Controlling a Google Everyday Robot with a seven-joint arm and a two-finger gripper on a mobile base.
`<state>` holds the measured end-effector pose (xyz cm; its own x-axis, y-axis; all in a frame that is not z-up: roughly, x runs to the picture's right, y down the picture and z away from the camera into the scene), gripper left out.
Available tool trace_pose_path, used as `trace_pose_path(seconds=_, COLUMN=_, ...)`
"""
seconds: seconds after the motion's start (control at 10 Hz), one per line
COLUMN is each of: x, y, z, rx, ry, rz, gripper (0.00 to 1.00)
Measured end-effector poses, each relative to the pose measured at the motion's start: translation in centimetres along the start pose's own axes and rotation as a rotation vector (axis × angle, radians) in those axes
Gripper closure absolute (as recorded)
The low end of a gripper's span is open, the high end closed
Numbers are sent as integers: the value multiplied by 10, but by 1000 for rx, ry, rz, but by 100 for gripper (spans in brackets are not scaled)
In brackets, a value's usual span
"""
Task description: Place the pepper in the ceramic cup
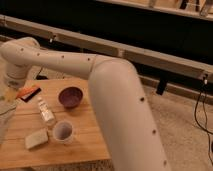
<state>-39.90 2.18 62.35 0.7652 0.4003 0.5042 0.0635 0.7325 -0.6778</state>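
Observation:
The ceramic cup (62,131), whitish with a darker inside, stands upright near the front of the wooden table (85,135). An orange-red streak that looks like the pepper (23,93) is at my raised gripper at the far left, above a flat dark rectangular object (32,93). My white arm reaches from the lower right across to the upper left. Its wrist hangs over the table's left end, and the gripper (6,102) sits at the left edge of the view, just left of the pepper. The cup's inside looks empty.
A purple bowl (70,96) stands in the middle of the table. A small clear bottle (46,111) lies left of the bowl and the cup. A beige sponge block (36,138) lies left of the cup. Dark shelving with cables runs behind.

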Motion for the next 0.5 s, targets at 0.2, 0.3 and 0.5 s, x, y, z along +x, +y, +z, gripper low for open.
trace_pose_path(seconds=0.2, x=12, y=24, z=-32, rx=52, ry=-137, rz=119, gripper=100)
trace_pose_path(seconds=0.3, x=25, y=34, z=-42, rx=80, ry=-188, rz=161, gripper=100)
trace_pose_path(seconds=0.5, x=59, y=55, z=-55, rx=127, ry=-254, rz=240, gripper=100)
